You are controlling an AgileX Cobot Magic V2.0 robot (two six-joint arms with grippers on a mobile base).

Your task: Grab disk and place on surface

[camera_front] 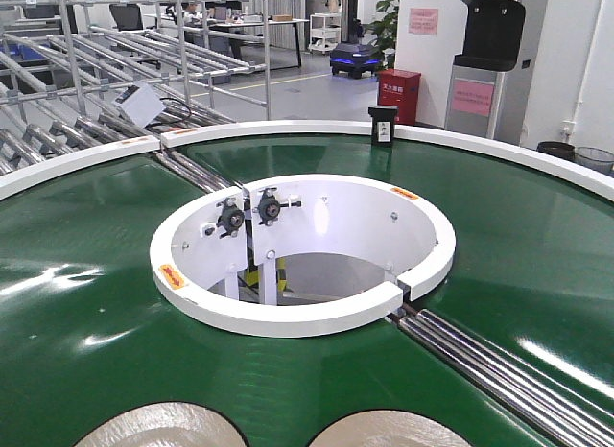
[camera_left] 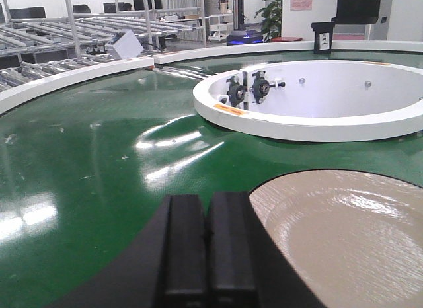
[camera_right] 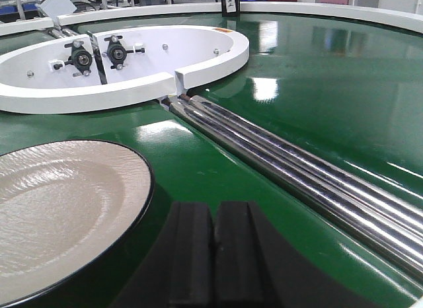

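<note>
L gripper [camera_left: 206, 252]: fingers pressed together w/ only a thin seam, nothing held. Disk [camera_left: 344, 235] lies flat on green belt [camera_left: 99, 156] just to its R, untouched. R gripper [camera_right: 213, 255] likewise closed & empty, w/ disk [camera_right: 59, 202] just to its L. Disks beige, glossy, dark-rimmed, shallow well. Front view: one disk [camera_front: 158, 428] beside another disk [camera_front: 389, 430] at bottom edge.

The left tool [camera_left: 207, 212] has two matte black, blocky rectangular fingers [camera_left: 185, 245] rising from a broad, curved black base [camera_left: 122, 278]. The right tool [camera_right: 213, 219] looks identical.
</note>
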